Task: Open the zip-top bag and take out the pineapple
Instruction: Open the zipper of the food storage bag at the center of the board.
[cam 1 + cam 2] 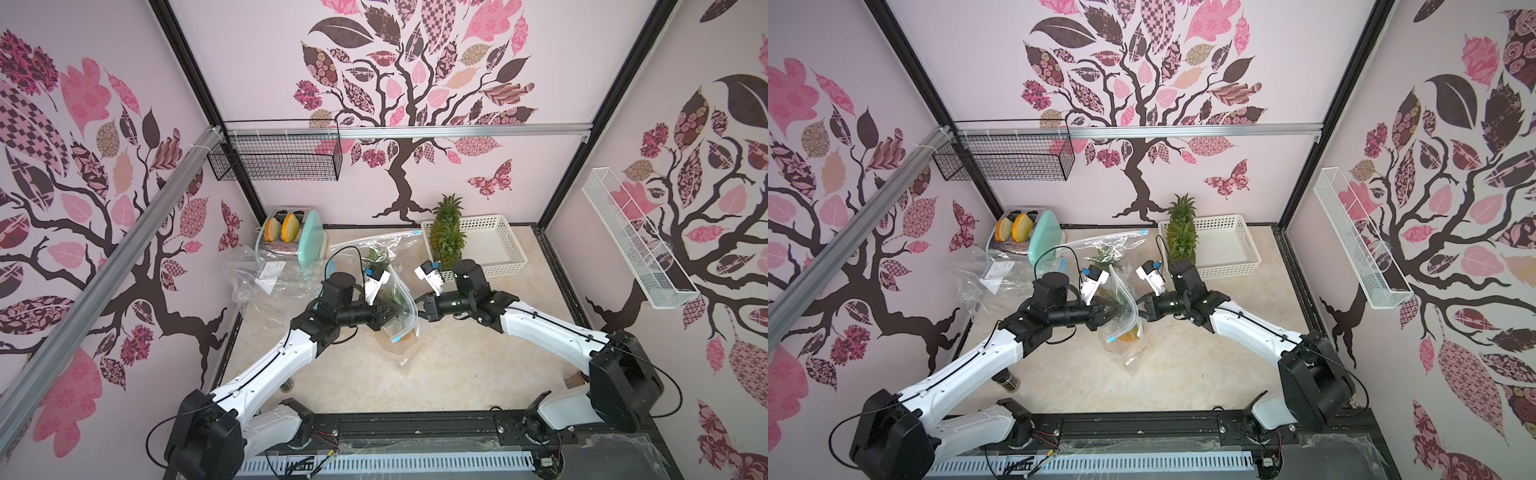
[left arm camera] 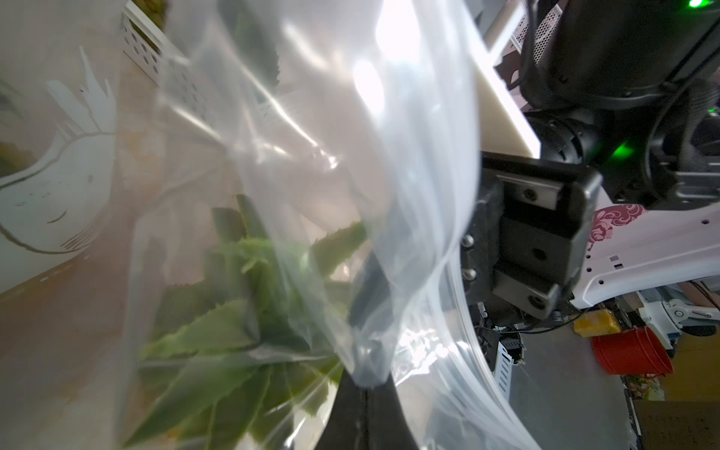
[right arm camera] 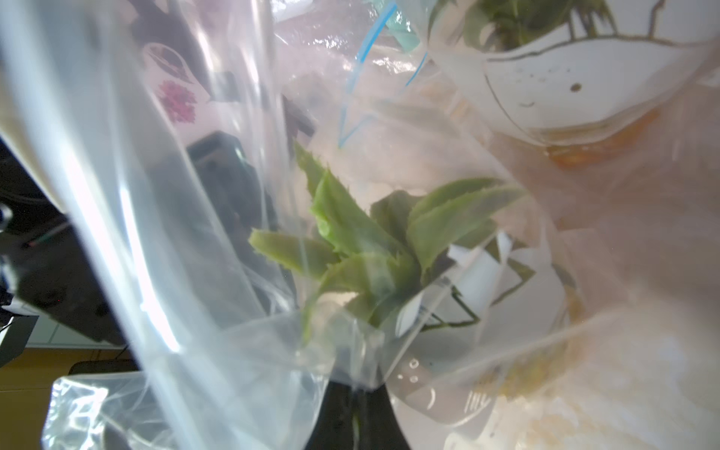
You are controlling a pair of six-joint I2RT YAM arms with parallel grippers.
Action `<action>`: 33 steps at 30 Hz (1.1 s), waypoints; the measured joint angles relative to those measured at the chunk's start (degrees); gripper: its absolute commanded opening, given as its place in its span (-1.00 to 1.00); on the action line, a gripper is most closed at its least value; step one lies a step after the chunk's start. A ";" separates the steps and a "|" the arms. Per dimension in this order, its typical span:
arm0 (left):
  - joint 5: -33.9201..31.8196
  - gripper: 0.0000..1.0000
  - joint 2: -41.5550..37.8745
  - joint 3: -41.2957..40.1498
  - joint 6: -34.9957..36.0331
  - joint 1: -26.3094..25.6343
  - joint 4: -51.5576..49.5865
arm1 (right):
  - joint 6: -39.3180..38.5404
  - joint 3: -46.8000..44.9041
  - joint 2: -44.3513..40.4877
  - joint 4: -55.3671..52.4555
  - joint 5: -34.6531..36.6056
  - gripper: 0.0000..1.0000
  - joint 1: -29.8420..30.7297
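**Item 1 — clear plastic zip-top bag** (image 1: 388,330): stands at the centre of the beige marble-patterned bench (image 1: 457,365), held up between the two arms. A blue slider tab (image 1: 397,339) sits on its zip track at the 6 o'clock end. Whether the track is sealed cannot be told.

**Item 2 — green-leaved yellow pineapple** (image 1: 409,332): inside that bag, with the serrated leaves (image 2: 249,311) pressed against the film.

**Item 3 — left tool** (image 2: 366,385): at the bag's 9 o'clock side, fingers pressed together on a fold of bag film.

**Item 4 — right tool** (image 3: 354,393): at the bag's 3 o'clock side, likewise pinching the bag film.

**Item 5 — white perforated plastic basket** (image 1: 490,245): at 1 o'clock, with two loose pineapples (image 1: 446,237) upright at its 9 o'clock corner.

**Item 6 — mint-green toaster** (image 1: 309,237): at 11 o'clock, two bread slices (image 1: 281,228) standing in it.

**Item 7 — crumpled clear plastic wrap** (image 1: 253,278): at 9 o'clock — near the left arm.
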 measured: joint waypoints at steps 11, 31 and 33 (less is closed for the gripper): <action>-7.50 -1.00 -7.39 0.52 2.03 0.81 -8.87 | -0.09 -4.35 -6.51 -1.53 2.34 -1.00 -5.33; -5.70 -0.88 -14.67 -4.90 -2.60 8.24 -7.74 | -5.42 -6.99 -9.03 -3.10 -4.44 -0.89 -11.67; -4.35 -0.86 -14.23 -6.60 -4.04 7.76 -5.46 | -5.79 -6.99 -9.03 -3.41 -5.77 -0.75 -11.65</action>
